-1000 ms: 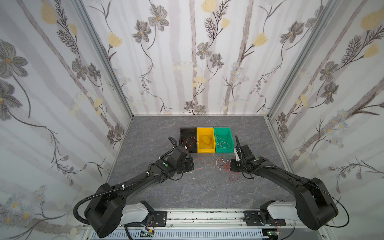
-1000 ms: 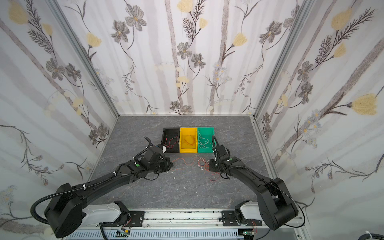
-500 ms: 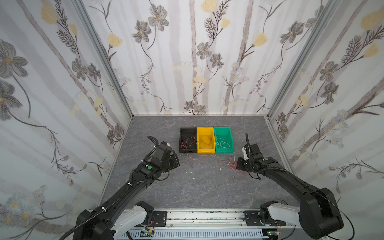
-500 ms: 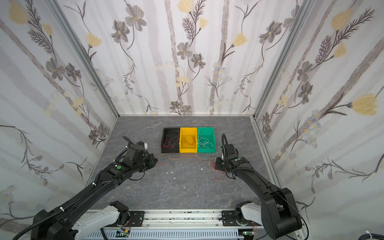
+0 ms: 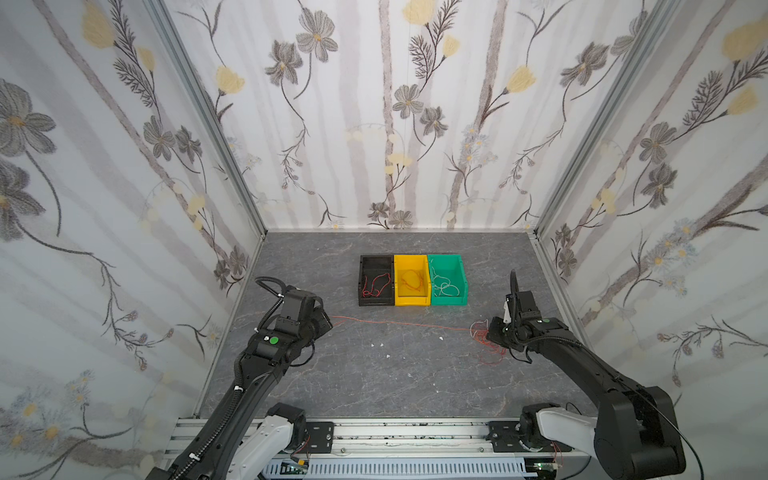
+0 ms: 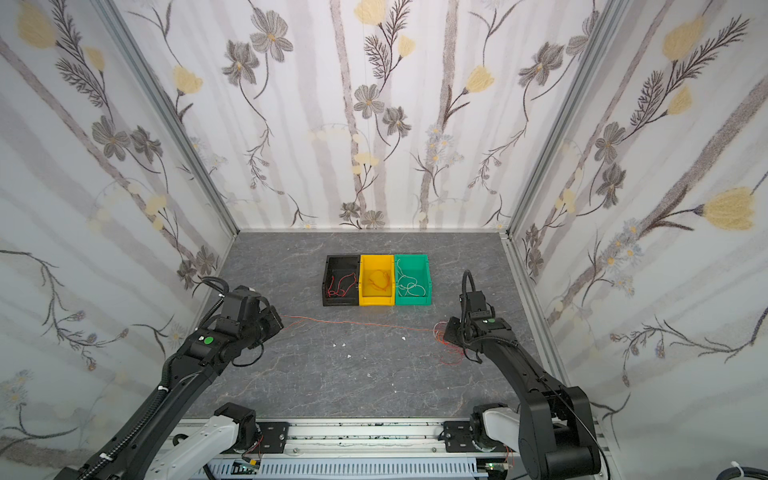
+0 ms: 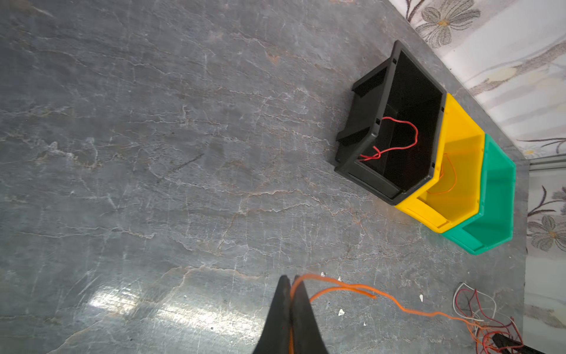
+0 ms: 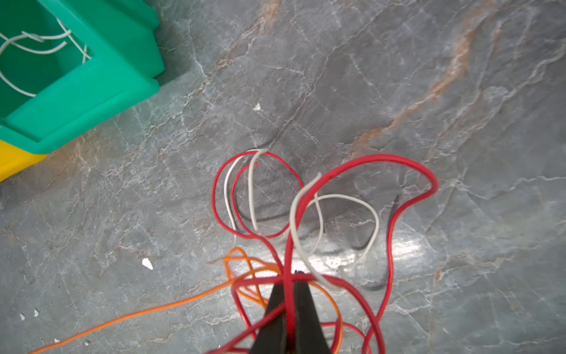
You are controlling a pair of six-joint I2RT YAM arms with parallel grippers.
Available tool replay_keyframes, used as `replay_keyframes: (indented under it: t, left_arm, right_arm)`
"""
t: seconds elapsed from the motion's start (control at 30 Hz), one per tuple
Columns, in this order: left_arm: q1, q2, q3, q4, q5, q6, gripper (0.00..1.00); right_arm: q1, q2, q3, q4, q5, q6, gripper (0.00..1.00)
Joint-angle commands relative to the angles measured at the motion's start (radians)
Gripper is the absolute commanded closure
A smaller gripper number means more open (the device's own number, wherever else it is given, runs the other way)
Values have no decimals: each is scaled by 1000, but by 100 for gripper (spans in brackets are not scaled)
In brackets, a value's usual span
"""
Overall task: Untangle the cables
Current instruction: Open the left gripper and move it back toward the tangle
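Left gripper (image 7: 290, 280) pinched shut on orange cable (image 5: 399, 323), cable stretched nearly straight across the table (image 5: 374, 386) middle, cable tangle (image 5: 486, 340) near the right edge, right gripper (image 8: 289, 283) clamped shut on red cable (image 8: 382, 157) there.

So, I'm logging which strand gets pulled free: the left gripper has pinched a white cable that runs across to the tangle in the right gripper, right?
Not white: the left wrist view shows the left gripper shut on an orange cable. It does run across to the tangle in the right gripper.
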Motion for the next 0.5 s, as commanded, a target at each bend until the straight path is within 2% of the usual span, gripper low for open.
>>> replay_keyframes:
  t: [0.0,0.13,0.3,0.47]
  left_arm:
    - [8,-2,-23,22,37,9,100]
    - [1,45,-60,151,178,-8,100]
    - [-60,116,-81,213,196,-17,100]
    - [-93,156,-126,247,171,-27,82]
  right_arm:
    - [-4,-13,-11,35,-107,-9,97]
    - [50,-7,-33,129,-242,-12,98]
    - [197,54,15,130,-253,-43,98]
    - [281,107,27,160,-265,-46,98]
